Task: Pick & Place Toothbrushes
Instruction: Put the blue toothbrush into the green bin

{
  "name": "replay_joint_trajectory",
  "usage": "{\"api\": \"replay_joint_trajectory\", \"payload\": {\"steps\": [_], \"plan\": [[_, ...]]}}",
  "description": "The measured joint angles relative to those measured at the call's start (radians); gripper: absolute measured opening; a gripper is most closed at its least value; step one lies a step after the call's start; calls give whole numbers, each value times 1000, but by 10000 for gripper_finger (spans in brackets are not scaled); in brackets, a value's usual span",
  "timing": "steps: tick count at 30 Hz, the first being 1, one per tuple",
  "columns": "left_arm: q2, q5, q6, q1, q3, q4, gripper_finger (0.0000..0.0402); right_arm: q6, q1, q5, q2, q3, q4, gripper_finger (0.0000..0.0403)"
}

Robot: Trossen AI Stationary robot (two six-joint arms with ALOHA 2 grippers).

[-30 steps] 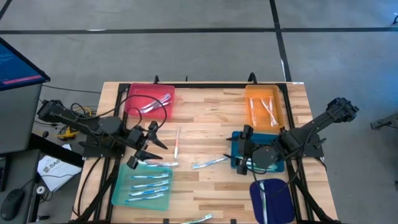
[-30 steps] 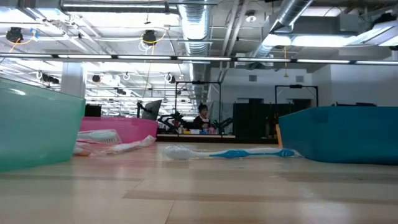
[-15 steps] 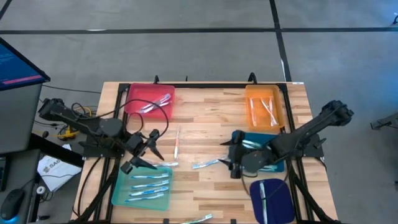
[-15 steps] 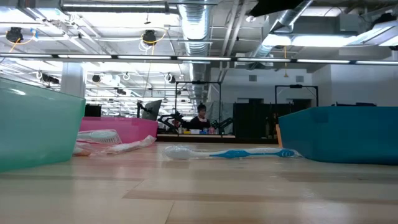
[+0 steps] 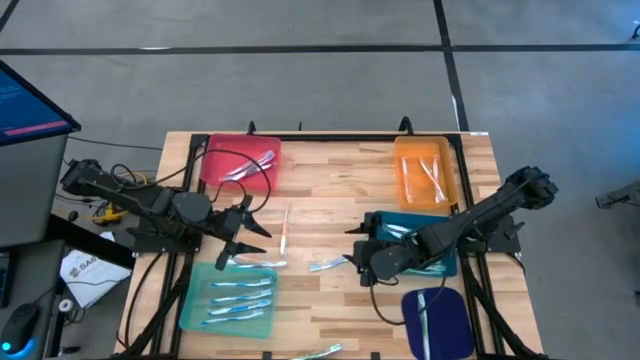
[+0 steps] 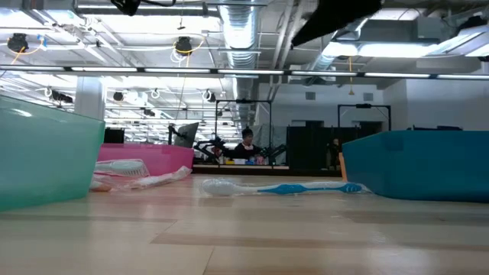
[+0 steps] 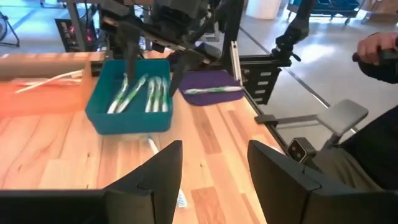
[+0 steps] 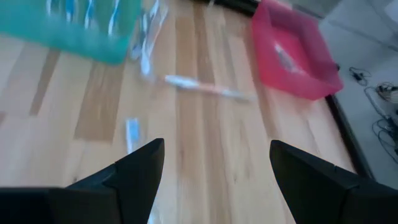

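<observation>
Loose toothbrushes lie flat on the wooden table: a white and orange one (image 5: 285, 230) (image 8: 205, 87), a blue and white one (image 5: 328, 264) (image 6: 283, 187) in the middle, one (image 5: 258, 263) by the light teal tray, and one (image 5: 320, 350) at the near edge. My right gripper (image 5: 352, 246) (image 8: 217, 180) hangs open above the table, just right of the blue and white toothbrush. My left gripper (image 5: 243, 248) (image 7: 214, 174) is open in the air over the far edge of the light teal tray (image 5: 230, 298). Neither holds anything.
Five trays hold toothbrushes: pink (image 5: 242, 160) far left, orange (image 5: 425, 172) far right, blue (image 5: 415, 240) under my right arm, dark purple (image 5: 435, 320) near right, light teal near left. Black cables (image 5: 240, 185) loop over the left side. A person's hand (image 7: 379, 50) shows beyond the table.
My right gripper has come down and moved toward the table's left, from over the blue tray out to the blue and white toothbrush, rolling a little. My left gripper has come down a little and tipped up nearer to level. No toothbrush has moved.
</observation>
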State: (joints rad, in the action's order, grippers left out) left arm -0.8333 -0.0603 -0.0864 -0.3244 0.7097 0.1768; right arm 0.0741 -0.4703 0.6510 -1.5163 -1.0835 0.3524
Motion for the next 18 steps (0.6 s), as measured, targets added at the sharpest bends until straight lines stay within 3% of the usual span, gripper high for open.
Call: {"api": "replay_joint_trajectory", "payload": {"steps": [4, 8, 18], "plan": [[0, 0, 0, 0, 0, 0, 177, 46, 13, -3, -27, -1, 5, 286], [5, 0, -3, 0, 0, -5, 177, 338, 16, -40, -51, -2, 25, 286], [5, 0, 0, 0, 0, -23, 177, 1026, 136, -507, -87, -1, 45, 285]]}}
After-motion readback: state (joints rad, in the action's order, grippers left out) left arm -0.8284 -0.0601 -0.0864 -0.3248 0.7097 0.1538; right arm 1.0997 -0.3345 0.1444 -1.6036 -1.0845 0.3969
